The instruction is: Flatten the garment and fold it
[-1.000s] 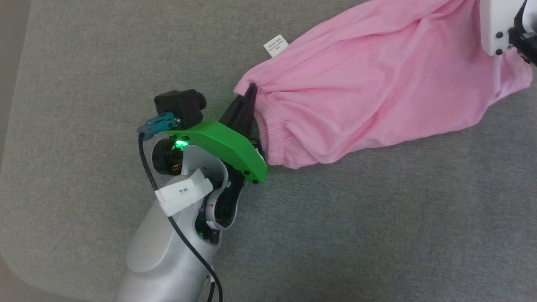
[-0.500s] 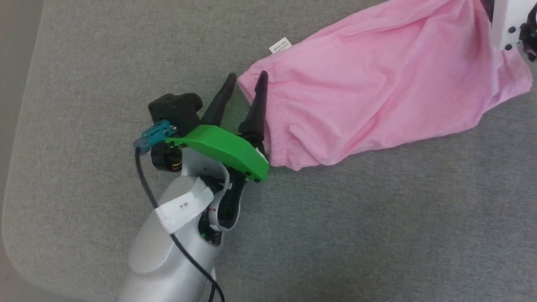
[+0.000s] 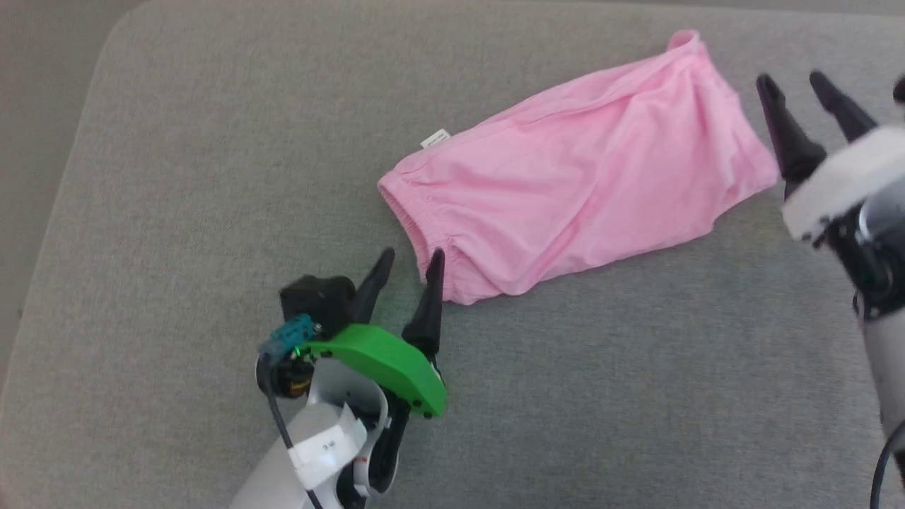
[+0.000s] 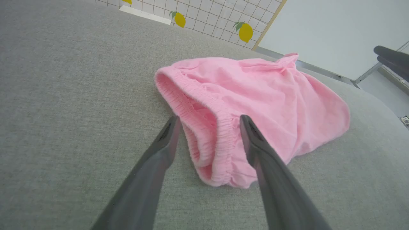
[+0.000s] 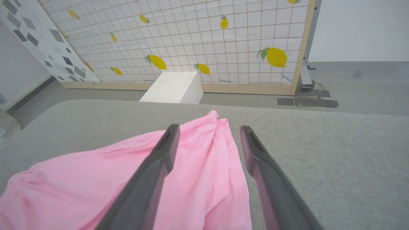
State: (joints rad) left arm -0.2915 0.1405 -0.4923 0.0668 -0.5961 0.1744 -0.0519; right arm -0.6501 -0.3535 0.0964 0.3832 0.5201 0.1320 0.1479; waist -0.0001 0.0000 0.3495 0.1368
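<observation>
Garment lies between spread left hand and spread right hand.

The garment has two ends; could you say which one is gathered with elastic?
The end of the garment beside the left gripper; the end near the right gripper is smooth.

No legible text. White tag at 10 o'clock edge of garment: print too small to read. White label on left forearm: few dark characters, blurred, unreadable.
</observation>
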